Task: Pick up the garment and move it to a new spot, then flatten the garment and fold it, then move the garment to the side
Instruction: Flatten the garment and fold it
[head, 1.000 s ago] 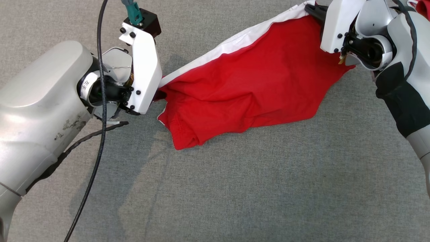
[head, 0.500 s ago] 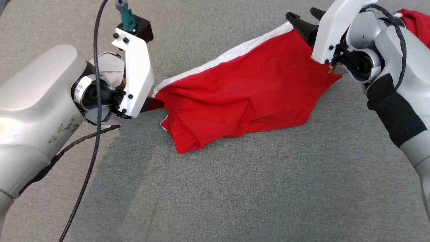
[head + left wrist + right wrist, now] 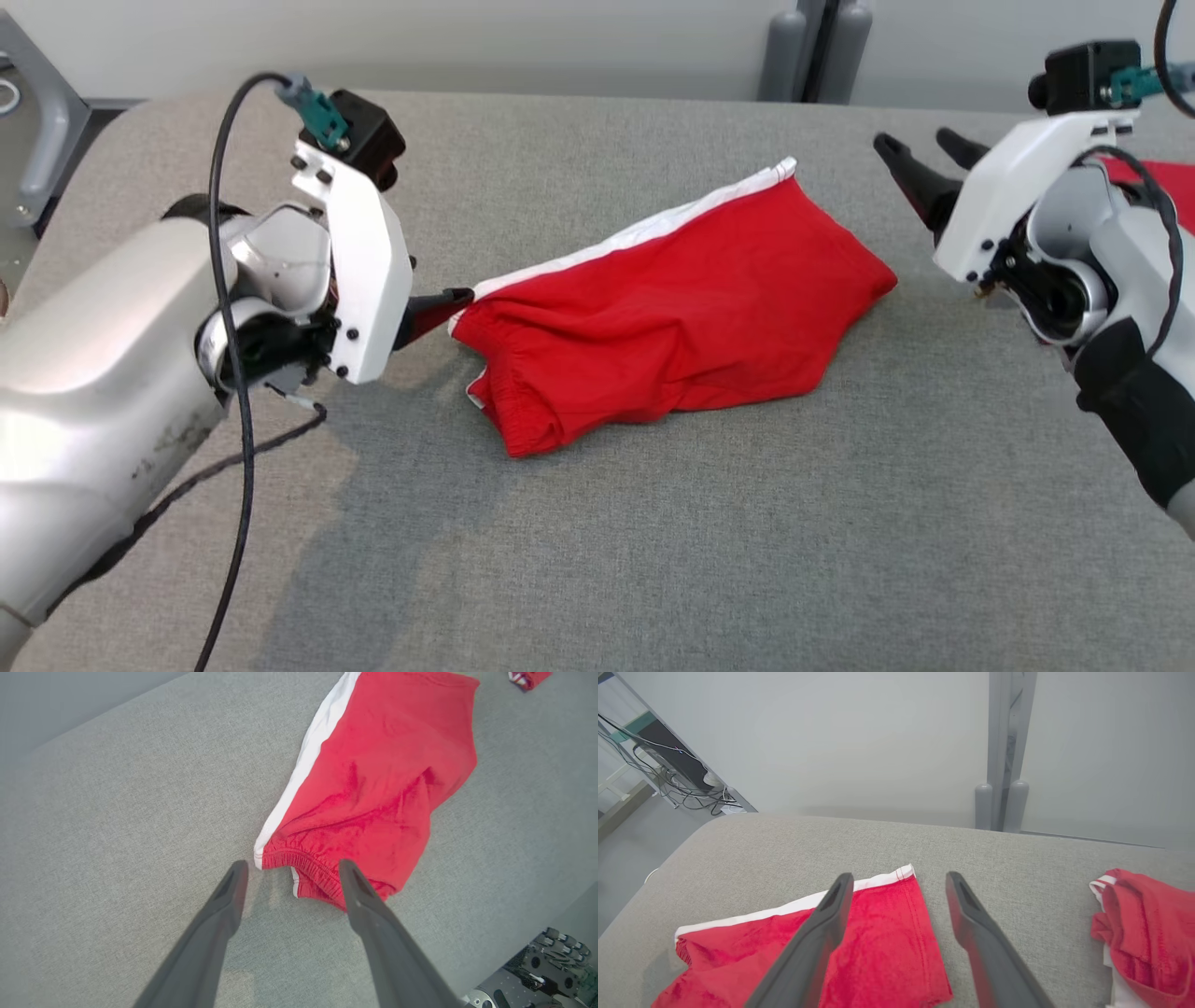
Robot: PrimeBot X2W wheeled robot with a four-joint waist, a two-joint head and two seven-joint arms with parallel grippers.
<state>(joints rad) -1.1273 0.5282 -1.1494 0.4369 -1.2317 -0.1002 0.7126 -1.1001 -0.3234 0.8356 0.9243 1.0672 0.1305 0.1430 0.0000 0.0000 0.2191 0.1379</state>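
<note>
While left hand [image 3: 293,865] and right hand [image 3: 913,140] stand spread, garment [image 3: 681,308] between them, ungripped.

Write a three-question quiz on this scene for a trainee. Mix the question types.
1. True or false: the right gripper is shut on the red shorts.
2. What colour is the shorts' side stripe? A black, B white, C blue.
3. Fill in: in the right wrist view, a second red garment lies to the ___ of the shorts.

Key: 1 false, it is open and apart from them; 2 B; 3 right.
</note>
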